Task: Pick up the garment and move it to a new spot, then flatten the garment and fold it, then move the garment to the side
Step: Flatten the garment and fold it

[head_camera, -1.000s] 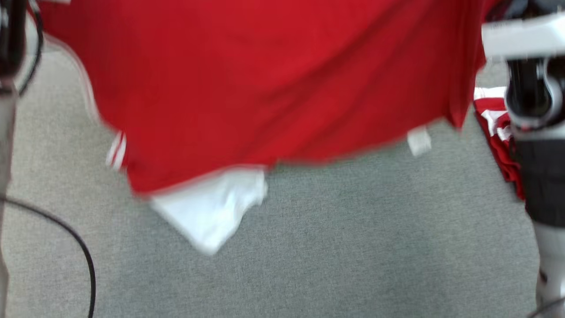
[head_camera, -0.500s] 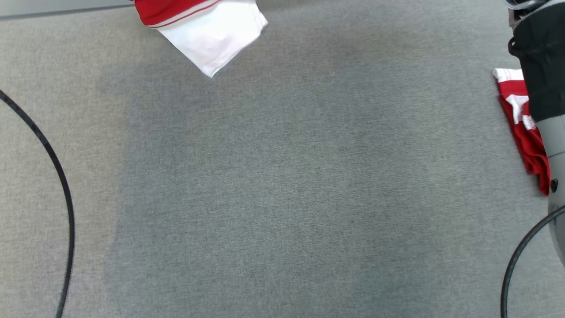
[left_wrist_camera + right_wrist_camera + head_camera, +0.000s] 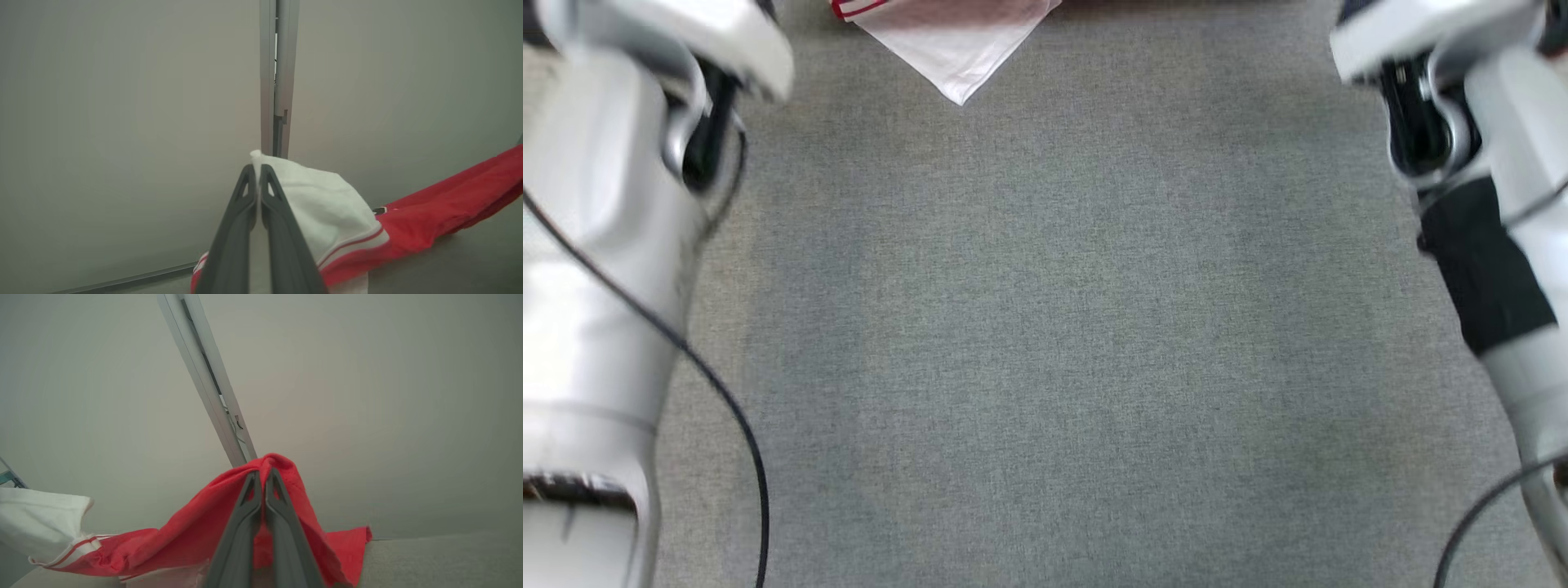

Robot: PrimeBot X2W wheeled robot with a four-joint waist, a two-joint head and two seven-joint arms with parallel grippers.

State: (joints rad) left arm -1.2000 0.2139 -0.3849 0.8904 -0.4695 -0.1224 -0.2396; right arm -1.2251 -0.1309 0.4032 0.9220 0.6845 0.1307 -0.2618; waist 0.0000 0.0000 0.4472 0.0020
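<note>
A: Gripping garment (image 3: 196,535): left claw (image 3: 257,173) is pinching white sleeve, right claw (image 3: 261,477) red cloth; middle is sagging at far edge of the table (image 3: 1045,327).
B: Likely risking slippage: stretching is straining thin pinches.

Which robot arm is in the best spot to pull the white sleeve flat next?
Probably the left. The left fingers are shut on the white sleeve; the right fingers pinch the red body, farther along.

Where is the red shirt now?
In both wrist views the garment hangs by the wall: left gripper pinches its white sleeve, right gripper its red edge.
</note>
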